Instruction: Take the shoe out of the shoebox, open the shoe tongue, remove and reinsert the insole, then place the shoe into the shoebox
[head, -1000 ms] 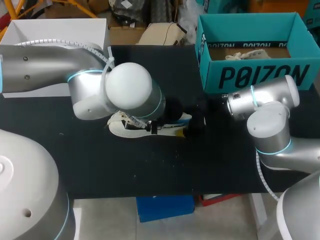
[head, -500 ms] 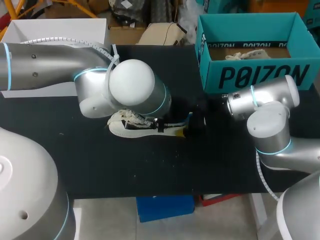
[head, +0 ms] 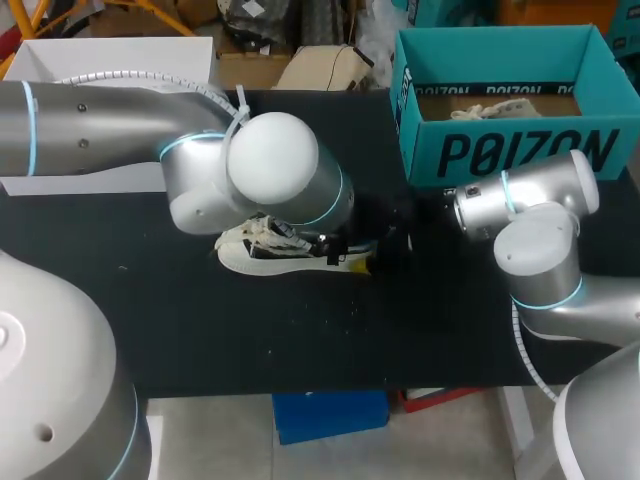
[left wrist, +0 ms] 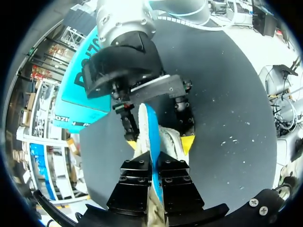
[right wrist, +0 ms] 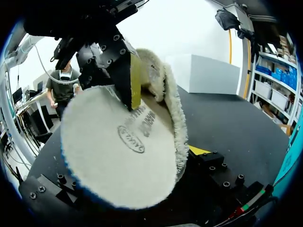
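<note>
shoe (head: 247, 256) lies on the dark surface (head: 300, 340), apart from the teal shoebox (head: 520, 150), under the left arm's wrist. left end effector (left wrist: 154, 166) is nearly closed, pinching the blue-edged insole (left wrist: 152, 137) edge-on between its fingers, one yellow tip (right wrist: 135, 82) flat on the insole's printed face. right end effector (left wrist: 160, 143) is spread wide, tips against both sides of the shoe's end. left arm (head: 270, 170) reaches past centre over the shoe. right arm (head: 535, 230) sits folded, wrist pointing left at the shoe.
</note>
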{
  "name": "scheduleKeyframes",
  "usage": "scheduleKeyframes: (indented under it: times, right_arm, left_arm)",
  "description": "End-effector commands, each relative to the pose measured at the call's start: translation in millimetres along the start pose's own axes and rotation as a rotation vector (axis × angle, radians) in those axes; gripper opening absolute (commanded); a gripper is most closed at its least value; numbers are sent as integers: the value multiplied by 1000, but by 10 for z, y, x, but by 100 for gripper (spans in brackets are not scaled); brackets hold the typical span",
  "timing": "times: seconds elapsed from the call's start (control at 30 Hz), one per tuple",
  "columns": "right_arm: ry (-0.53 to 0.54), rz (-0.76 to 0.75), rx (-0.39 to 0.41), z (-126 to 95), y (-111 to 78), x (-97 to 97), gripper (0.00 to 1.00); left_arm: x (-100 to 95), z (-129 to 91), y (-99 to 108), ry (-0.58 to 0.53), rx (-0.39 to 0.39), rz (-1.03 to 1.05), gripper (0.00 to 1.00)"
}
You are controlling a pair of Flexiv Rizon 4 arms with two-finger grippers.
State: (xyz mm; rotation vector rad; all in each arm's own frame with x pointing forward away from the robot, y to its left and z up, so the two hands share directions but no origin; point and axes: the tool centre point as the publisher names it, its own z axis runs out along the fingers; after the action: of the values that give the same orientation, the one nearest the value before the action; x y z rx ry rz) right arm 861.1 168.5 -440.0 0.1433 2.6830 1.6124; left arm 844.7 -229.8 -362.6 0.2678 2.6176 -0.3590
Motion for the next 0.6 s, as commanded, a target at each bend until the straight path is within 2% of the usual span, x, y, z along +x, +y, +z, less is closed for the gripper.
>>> scheduleKeyframes:
  times: [0.03,0.13,0.3,0.37,0.47,0.5,0.57,0.6]
  right_arm:
    - [0,1,1,2,-26,-11,0]
    - [0,1,1,2,-26,-11,0]
    - [0,1,1,2,-26,-11,0]
    - [0,1,1,2,-26,-11,0]
    - [0,1,1,2,-26,-11,0]
    - [0,1,1,2,-26,-11,0]
    - [0,1,1,2,-26,-11,0]
    - [0,1,1,2,-26,-11,0]
  left_arm:
    - [48,-283,30,11,54,6,0]
    - [56,-471,-124,21,115,-4,0]
    - [-3,-885,-447,28,284,-51,0]
    - [-41,-1055,-597,23,327,-75,0]
    - [-135,-1309,-803,46,441,-134,0]
    - [-167,-1400,-863,54,502,-157,0]
    - [-236,-1557,-989,57,548,-201,0]
    - [-266,-1639,-1052,59,597,-218,0]
